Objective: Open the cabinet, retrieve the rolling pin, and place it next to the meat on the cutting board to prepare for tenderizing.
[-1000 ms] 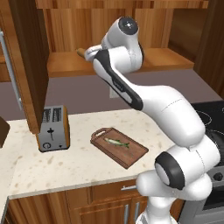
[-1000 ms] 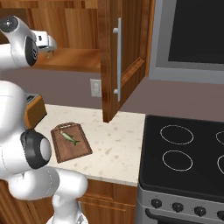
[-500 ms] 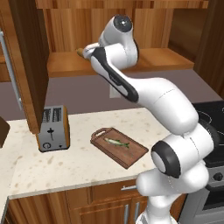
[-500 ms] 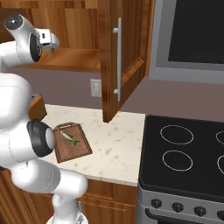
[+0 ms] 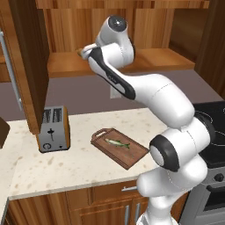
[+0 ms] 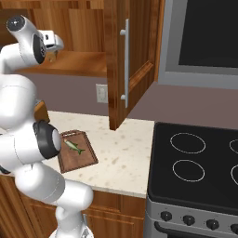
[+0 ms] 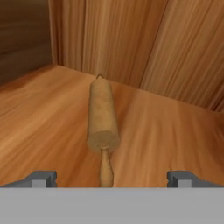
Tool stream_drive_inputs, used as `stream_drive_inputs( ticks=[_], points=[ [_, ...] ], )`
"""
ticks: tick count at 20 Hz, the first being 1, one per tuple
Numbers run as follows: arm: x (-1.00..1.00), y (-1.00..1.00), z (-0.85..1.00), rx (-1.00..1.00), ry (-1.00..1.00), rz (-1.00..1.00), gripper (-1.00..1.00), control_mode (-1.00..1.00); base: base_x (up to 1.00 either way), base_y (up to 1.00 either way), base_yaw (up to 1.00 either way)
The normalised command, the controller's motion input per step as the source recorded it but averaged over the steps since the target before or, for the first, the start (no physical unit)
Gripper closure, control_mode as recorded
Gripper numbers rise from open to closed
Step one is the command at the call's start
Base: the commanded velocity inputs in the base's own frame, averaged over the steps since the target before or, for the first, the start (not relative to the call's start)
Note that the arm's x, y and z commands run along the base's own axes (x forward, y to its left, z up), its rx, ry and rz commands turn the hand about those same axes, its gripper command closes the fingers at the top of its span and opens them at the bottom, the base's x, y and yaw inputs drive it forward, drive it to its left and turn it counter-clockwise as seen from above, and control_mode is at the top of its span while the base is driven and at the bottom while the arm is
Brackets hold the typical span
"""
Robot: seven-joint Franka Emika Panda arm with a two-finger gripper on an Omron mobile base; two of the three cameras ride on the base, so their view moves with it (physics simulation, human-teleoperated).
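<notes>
Both cabinet (image 6: 130, 60) doors open, rolling pin (image 7: 103, 118) on its shelf before the wide-open, empty tool (image 7: 112, 178)

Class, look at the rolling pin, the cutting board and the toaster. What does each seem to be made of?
Rolling pin: pale matte wood, faint grain.
Cutting board: dark reddish wood, likely, streaked surface.
Toaster: silvery metal front, apparently, with wood-toned side panels.

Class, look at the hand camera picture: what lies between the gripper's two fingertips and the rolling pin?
Nothing: just bare shelf between the open gripper and the rolling pin, in the hand view.
</notes>
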Motion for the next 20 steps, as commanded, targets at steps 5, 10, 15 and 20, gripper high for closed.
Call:
stream_drive_inputs(
  ticks=[5, 10, 15, 20],
  points=[
    [0.10, 0.11, -0.11, -0.04, 0.00, 0.00, -1.00, -1.00, 0.00, 0.00, 0.00],
    [0.19, 0.07, -0.08, -0.03, 0.00, 0.00, -1.00, -1.00, 0.00, 0.00, 0.00],
    [0.24, 0.09, -0.10, -0.03, 0.00, 0.00, -1.00, -1.00, 0.00, 0.00, 0.00],
    [0.24, 0.11, -0.11, -0.03, 0.00, 0.00, -1.00, -1.00, 0.00, 0.00, 0.00]
  ],
)
